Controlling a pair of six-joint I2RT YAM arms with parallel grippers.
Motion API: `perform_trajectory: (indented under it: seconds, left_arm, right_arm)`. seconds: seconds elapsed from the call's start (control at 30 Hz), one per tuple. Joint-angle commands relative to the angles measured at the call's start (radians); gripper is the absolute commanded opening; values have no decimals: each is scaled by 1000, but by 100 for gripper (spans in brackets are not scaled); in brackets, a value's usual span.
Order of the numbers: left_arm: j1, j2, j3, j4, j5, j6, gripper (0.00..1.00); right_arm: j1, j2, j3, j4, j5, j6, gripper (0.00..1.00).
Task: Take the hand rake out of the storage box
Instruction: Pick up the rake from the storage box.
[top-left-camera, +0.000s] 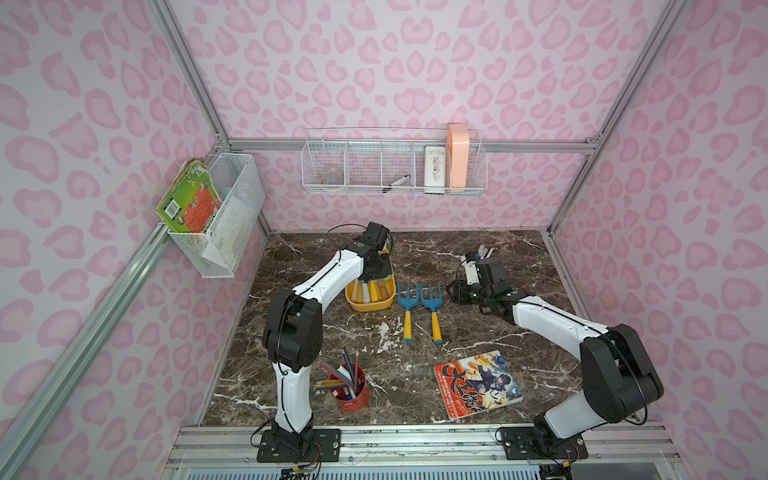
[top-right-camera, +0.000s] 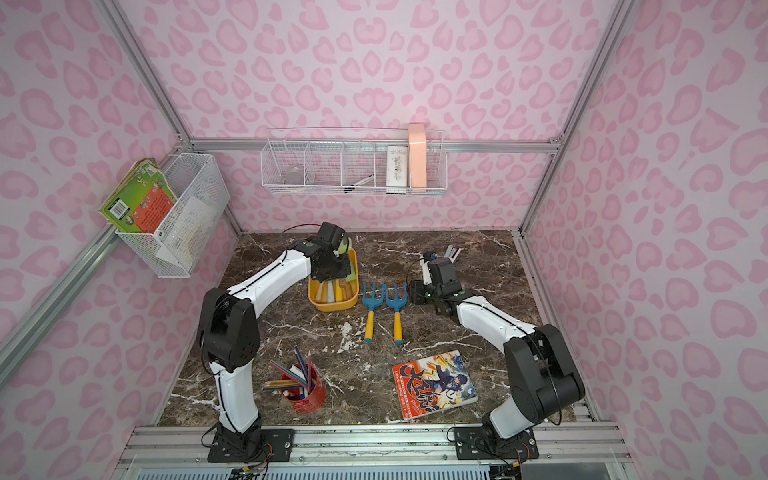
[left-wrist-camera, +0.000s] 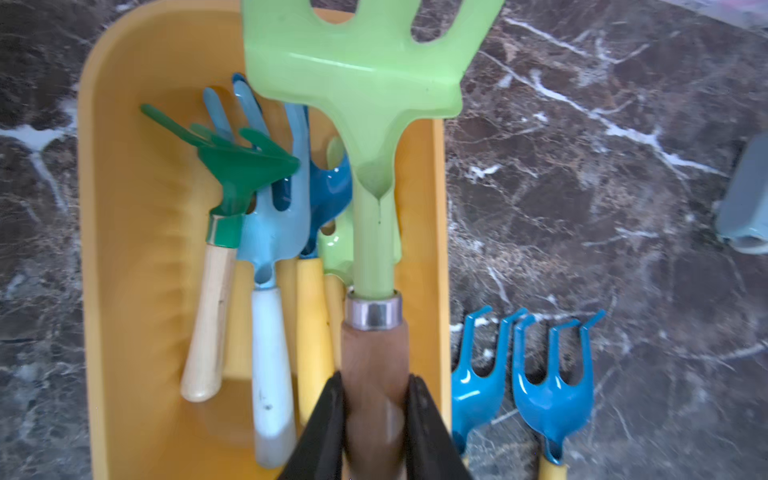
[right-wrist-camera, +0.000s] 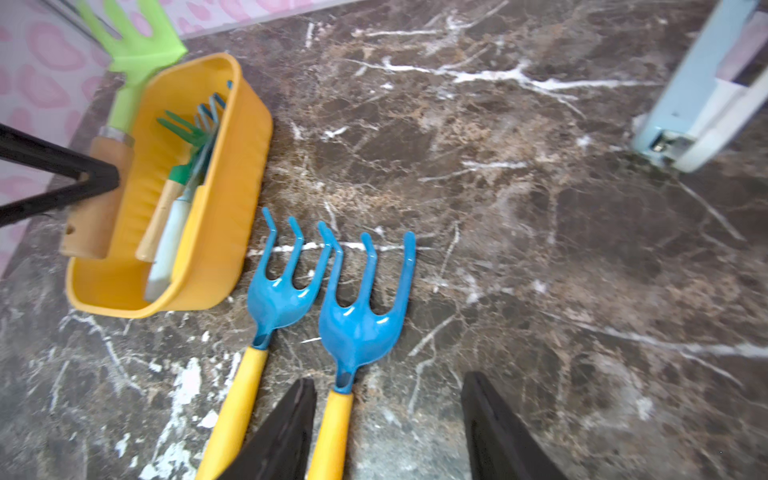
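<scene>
Fingers (left-wrist-camera: 326, 428) grip hand rake (left-wrist-camera: 361, 83) over storage box (left-wrist-camera: 137, 299)

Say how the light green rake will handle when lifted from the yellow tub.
The light green rake is probably stiff: its head looks like formed metal. Held at the wooden handle by the left hand, the broad head may pull it nose-down. The smooth handle could slip or twist.

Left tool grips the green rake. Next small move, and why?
Probably lift the left tool straight up a little: it is shut on the green rake by the wooden handle, and the rake hangs over the storage box, just above the other implements.
</scene>
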Motion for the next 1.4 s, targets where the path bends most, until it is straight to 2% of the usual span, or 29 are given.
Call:
perform_trajectory:
  seconds: [0.0, 0.2, 0.33, 0.53, 0.8, 0.87, 1.1, 1.37]
  left_arm:
    - [-14, -57, -64, 51, 149, 20, 16]
    - [-94, -150, -180, 100, 203, 26, 16]
    - [-153, -185, -233, 126, 184, -8, 16]
    - [-197, -184, -236, 146, 194, -33, 16]
    - [-222, -179, -235, 162, 195, -50, 16]
    - [-227, -181, -240, 169, 192, -54, 16]
    - [-238, -191, -253, 177, 179, -59, 16]
    - [-260, -193, -247, 173, 143, -43, 15]
  right_arm:
    - [12, -8, 19, 104, -87, 42, 59]
    - [42, 55, 66, 269, -198, 154, 60]
    - [65, 104, 86, 330, -194, 224, 60]
    - [68, 150, 50, 450, -221, 318, 59]
    - [73, 190, 35, 519, -232, 385, 55]
    - [72, 205, 37, 533, -244, 405, 52]
    - [64, 237, 9, 618, -247, 514, 34]
    - [59, 256, -10, 672, -252, 593, 20]
